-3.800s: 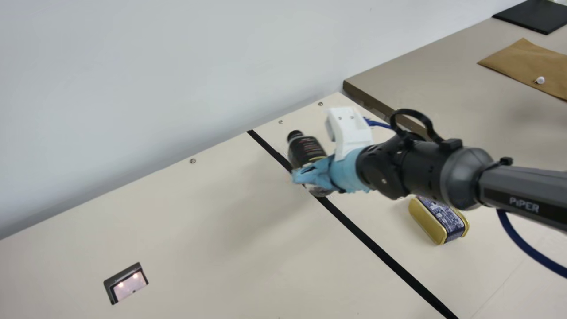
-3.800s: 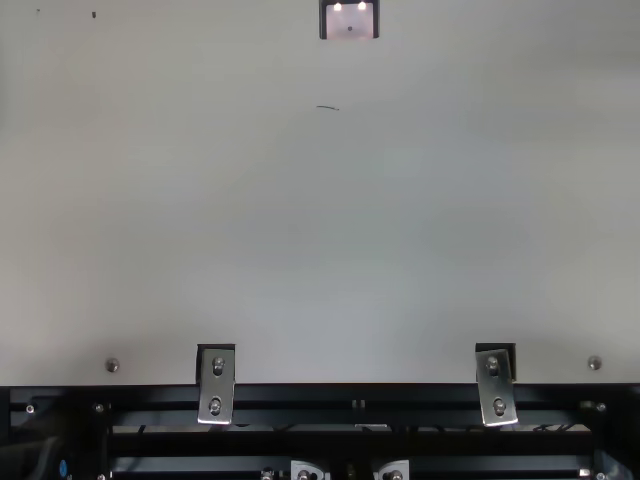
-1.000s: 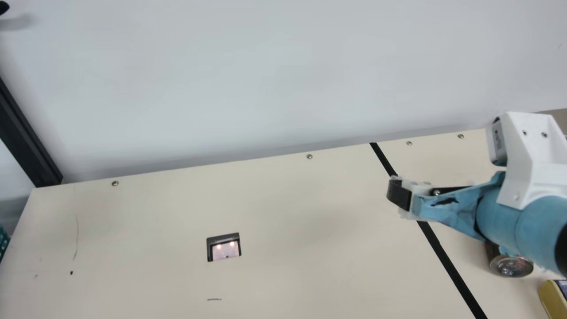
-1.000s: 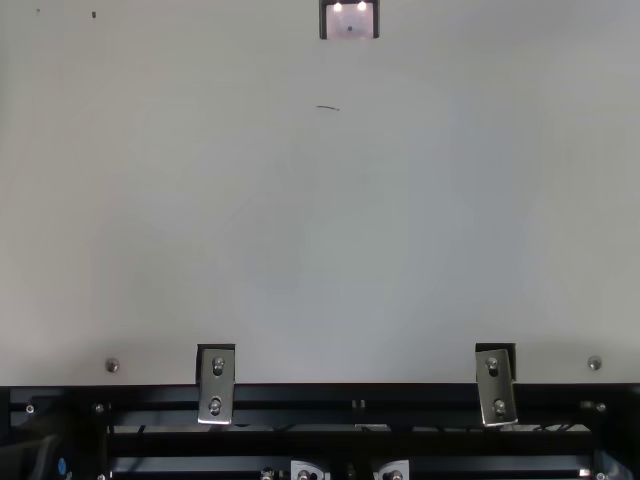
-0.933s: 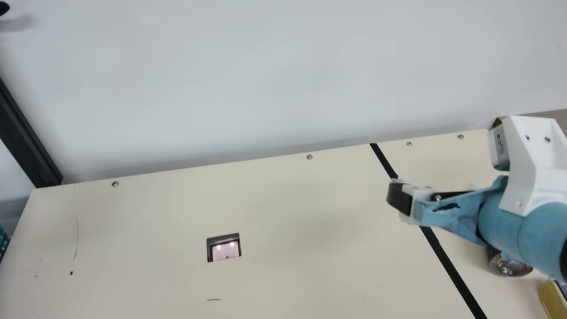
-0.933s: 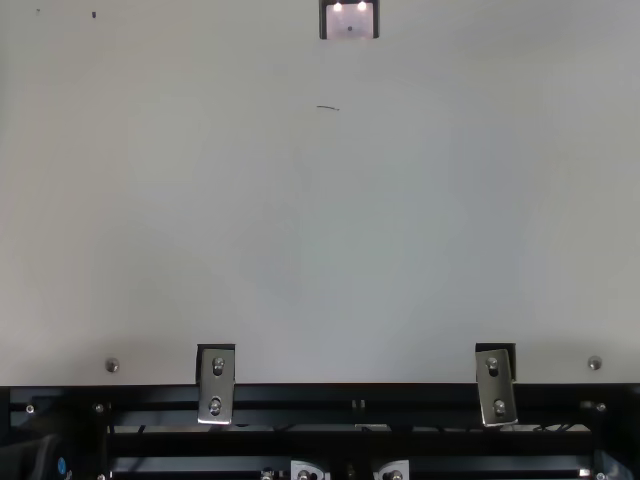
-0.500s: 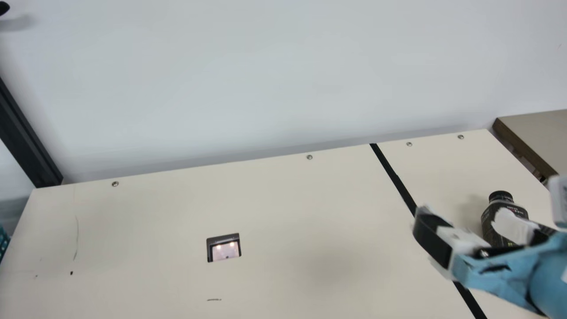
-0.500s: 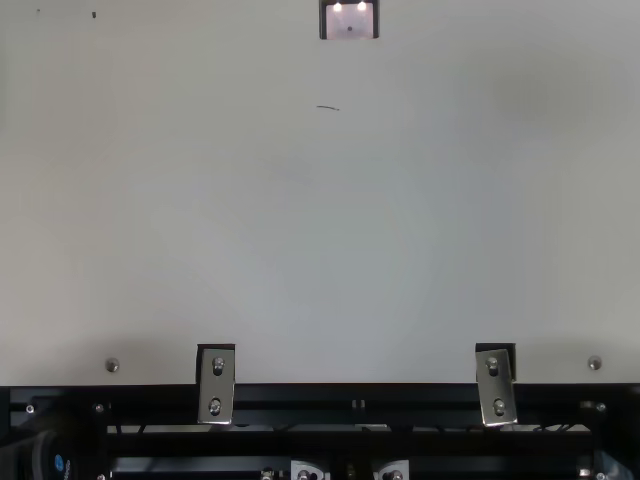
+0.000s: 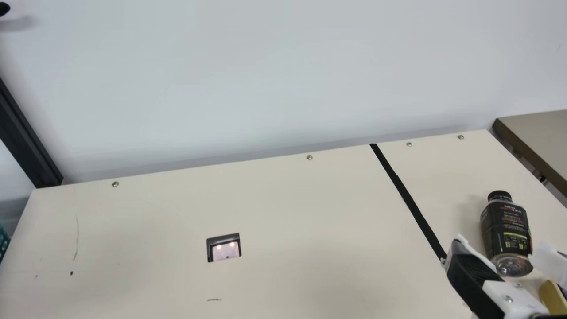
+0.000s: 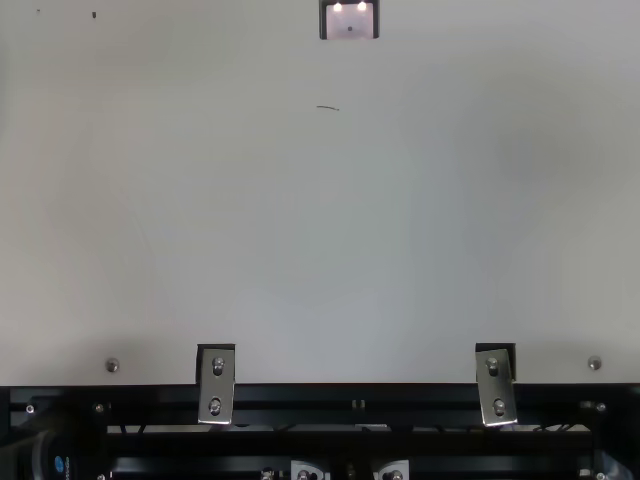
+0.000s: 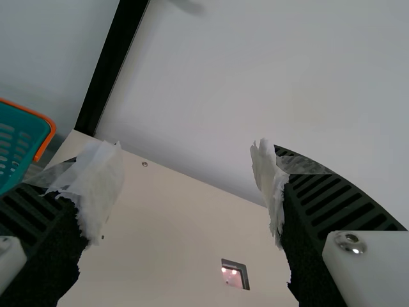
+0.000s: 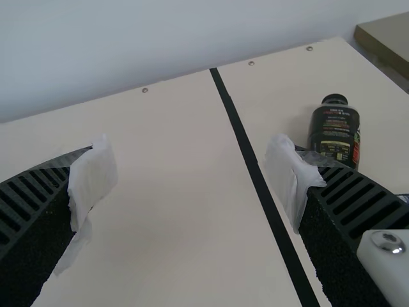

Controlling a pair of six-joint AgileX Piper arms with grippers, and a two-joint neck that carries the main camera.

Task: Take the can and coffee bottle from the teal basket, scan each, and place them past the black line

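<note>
In the main view my right gripper (image 9: 498, 259) is open at the lower right, its fingers near the bottle and can. The dark coffee bottle (image 9: 507, 228) lies right of the black line (image 9: 407, 197), cap toward the wall. The gold-sided can (image 9: 552, 297) shows partly behind the gripper, also right of the line. In the right wrist view the right gripper (image 12: 192, 173) holds nothing, with the bottle (image 12: 334, 128) beyond one finger. The left wrist view has my left gripper (image 11: 182, 185) open and empty, and part of the teal basket (image 11: 18, 144).
The scanner window (image 9: 225, 249) is set into the table (image 9: 310, 199), left of the line. A wall runs along the far edge. A black post (image 9: 26, 133) stands at the far left, a grey-brown table (image 9: 542, 133) at the far right.
The camera has turned left. My right gripper, earlier at the bottle over the line, has let it go right of the line. Lately that arm has moved toward the lower right.
</note>
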